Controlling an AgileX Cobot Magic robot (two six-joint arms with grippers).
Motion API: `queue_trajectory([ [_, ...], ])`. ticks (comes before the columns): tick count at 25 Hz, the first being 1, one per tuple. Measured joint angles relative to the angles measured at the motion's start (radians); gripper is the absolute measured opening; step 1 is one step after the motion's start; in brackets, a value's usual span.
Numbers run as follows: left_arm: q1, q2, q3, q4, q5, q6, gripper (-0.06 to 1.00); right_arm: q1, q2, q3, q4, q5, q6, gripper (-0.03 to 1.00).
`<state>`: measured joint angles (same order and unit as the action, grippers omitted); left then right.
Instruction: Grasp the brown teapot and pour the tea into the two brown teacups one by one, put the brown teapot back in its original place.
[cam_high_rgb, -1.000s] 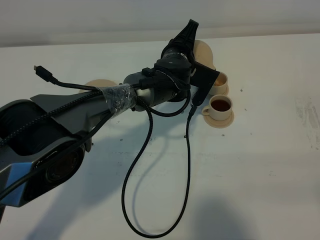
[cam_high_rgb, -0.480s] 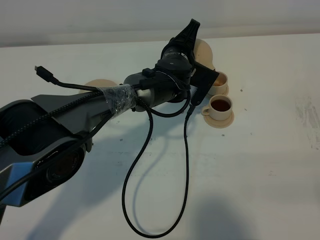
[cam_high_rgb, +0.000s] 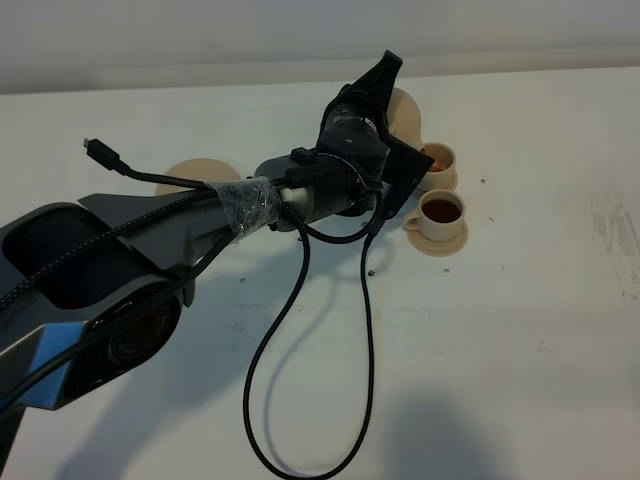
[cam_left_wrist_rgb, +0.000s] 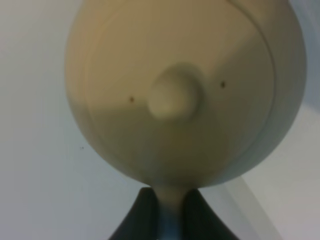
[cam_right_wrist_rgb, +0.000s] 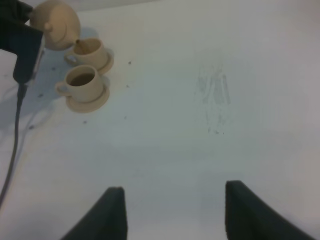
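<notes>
The right gripper (cam_right_wrist_rgb: 172, 210) hangs over the bare table (cam_right_wrist_rgb: 165, 140), jaws spread wide and holding nothing. Farther out, the left arm (cam_high_rgb: 200, 215) reaches across, its cable (cam_high_rgb: 300, 330) looping low. The arm passes in front of the big saucer (cam_high_rgb: 190, 170), and what shows of that saucer is bare. Beyond, the near cup (cam_high_rgb: 442, 210) sits on its small saucer, dark with tea. Just behind it, the far cup (cam_high_rgb: 438, 158) shows tea too. The teapot (cam_right_wrist_rgb: 55, 30) is held off the table and tipped, spout right over that cup's rim. The left gripper (cam_left_wrist_rgb: 167, 212) is clenched on the pot's handle. Three risks stand out. A pour held too long would flood the far cup. So thin a pinch could let the pot swing. The slack cable might snag a cup on the way back to the big saucer.
</notes>
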<state>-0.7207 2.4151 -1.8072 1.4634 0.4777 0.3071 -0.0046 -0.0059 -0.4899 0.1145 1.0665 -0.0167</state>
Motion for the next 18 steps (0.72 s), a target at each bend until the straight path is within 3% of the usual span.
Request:
queue_trajectory([
  [11, 0.0, 0.0, 0.0, 0.054, -0.003, -0.037, 0.11, 0.0, 0.0, 0.0, 0.0, 0.0, 0.0, 0.47],
  [18, -0.011, 0.0, 0.0, 0.135, -0.008, -0.052, 0.11, 0.0, 0.0, 0.0, 0.0, 0.0, 0.0, 0.47],
])
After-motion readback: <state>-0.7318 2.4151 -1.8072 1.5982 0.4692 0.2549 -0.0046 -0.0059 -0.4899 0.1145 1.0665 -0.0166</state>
